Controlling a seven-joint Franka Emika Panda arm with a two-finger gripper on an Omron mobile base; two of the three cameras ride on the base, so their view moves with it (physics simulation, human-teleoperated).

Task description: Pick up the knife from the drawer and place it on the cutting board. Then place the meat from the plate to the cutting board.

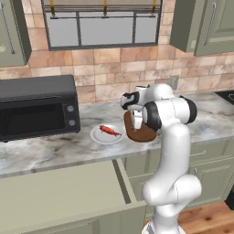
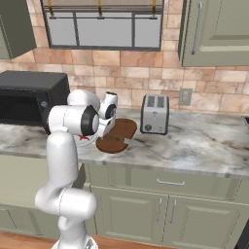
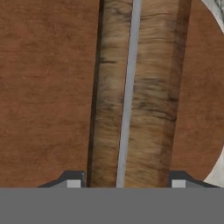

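Hand view is looking straight down along the knife (image 3: 131, 96), whose brown wooden handle with a pale metal strip down its middle is running between the two dark fingertips (image 3: 73, 180); the gripper (image 3: 126, 183) is clamping the handle from both sides. Under the knife the dark brown cutting board (image 3: 43, 87) is spreading out, with a sliver of marble counter (image 3: 216, 8) showing past its rounded corner.

From the left base view, the gripper (image 1: 136, 119) is hanging low over the cutting board (image 1: 141, 133), and just beside the board the white plate (image 1: 97, 135) is sitting with the red-orange meat (image 1: 109, 130) lying on it. The drawer (image 1: 55, 192) is standing pulled out below the counter edge.

From the right base view, the knife's blade (image 2: 132, 142) is poking out at the board's (image 2: 119, 136) near edge, with a toaster (image 2: 154, 114) standing close to the right of the board.
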